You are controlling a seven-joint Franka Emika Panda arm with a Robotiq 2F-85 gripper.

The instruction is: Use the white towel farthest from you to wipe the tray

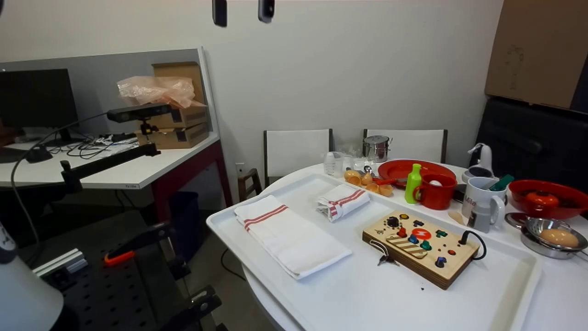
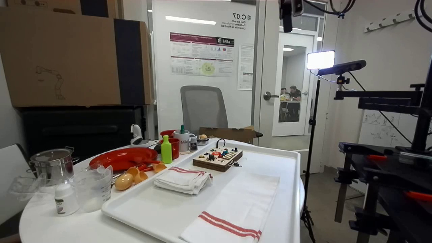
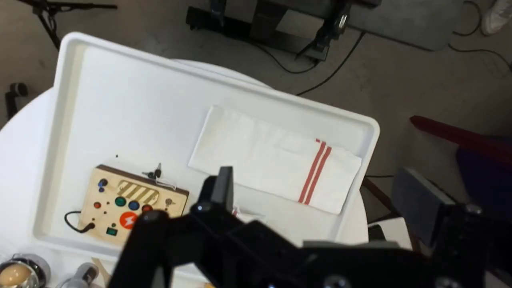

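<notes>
The white towel (image 1: 342,201) is a small folded bundle with red stripes. It lies on the tray beside the tray's far long rim, and also shows in an exterior view (image 2: 182,181). In the wrist view only a bit of the towel (image 3: 249,217) shows past my gripper. The large white tray (image 1: 367,299) rests on a round table; it also shows in an exterior view (image 2: 141,209) and the wrist view (image 3: 140,100). My gripper (image 3: 316,176) is open and empty, high above the tray. Its fingertips (image 1: 243,14) show apart at the top of an exterior view.
A larger flat towel with red stripes (image 1: 294,236) lies on the tray. A wooden board with knobs and keys (image 1: 422,248) also sits on it. Beyond the far rim stand a green bottle (image 1: 413,184), a red mug (image 1: 436,195), eggshells (image 1: 367,181) and a red plate (image 1: 390,168).
</notes>
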